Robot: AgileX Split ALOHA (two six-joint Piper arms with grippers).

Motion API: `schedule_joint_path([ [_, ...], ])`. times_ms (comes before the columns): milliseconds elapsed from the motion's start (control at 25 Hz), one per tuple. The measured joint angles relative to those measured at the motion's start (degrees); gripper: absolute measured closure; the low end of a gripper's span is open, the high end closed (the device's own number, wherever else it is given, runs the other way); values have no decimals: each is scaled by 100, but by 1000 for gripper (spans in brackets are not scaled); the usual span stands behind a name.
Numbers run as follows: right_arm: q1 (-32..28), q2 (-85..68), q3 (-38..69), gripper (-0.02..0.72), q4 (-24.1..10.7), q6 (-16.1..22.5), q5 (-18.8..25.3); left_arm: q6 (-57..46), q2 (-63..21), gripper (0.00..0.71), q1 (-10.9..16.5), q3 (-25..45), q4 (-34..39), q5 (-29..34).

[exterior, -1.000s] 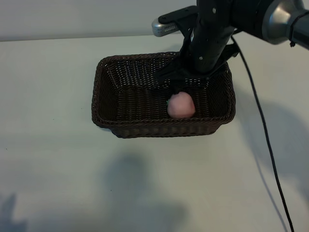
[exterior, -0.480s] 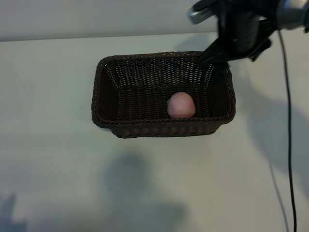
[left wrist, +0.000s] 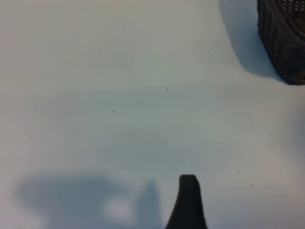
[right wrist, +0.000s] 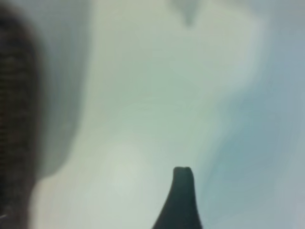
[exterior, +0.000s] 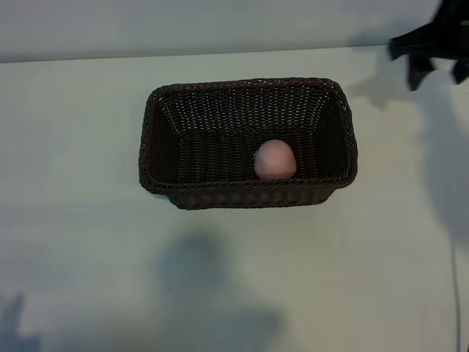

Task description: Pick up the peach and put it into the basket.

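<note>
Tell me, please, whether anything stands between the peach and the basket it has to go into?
Nothing visible does: the peach already lies inside the basket, near its front wall. The right gripper is open, off beyond the basket's far right corner.

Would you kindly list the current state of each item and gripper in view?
Small pale pink peach: resting inside the basket, untouched.
Dark brown woven wicker basket: upright on the white table, holding the peach.
Right gripper: open, empty, beyond the basket's far right corner.
Left gripper: open, empty.

Black right arm [exterior: 432, 44], tapered black fingertips [left wrist: 188, 202]
</note>
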Motion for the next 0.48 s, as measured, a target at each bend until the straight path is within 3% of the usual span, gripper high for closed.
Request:
schedule_joint_path([
  [240, -839, 0, 0, 108, 691, -208, 88, 0, 0, 115, 0, 0, 0, 0],
  [480, -964, -261, 0, 108, 895, -249, 143, 0, 0, 116, 0, 0, -1, 0],
])
